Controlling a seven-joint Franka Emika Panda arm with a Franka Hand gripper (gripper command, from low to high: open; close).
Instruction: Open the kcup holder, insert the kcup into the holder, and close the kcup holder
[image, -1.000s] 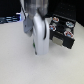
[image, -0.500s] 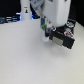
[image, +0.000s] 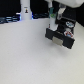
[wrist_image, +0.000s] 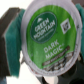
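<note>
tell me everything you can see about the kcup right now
The kcup fills the wrist view: a round pod with a shiny green foil lid inside a pale rim, printed "Green Mountain" and "Dark Magic" in white, with a small square code patch. The lid faces the camera, slightly tilted. Blue-green gripper pads press against its side, so it looks clamped in the gripper. In the exterior view the pod is a small white cup between the gripper's fingers; the gripper hangs by the kcup holder.

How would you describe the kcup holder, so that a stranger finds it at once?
On the pale table, look toward the exterior view's right, just below the white robot arm. There stands the kcup holder, a black boxy unit with pale front patches. It is the only large dark box, unlike the thin white post.
</note>
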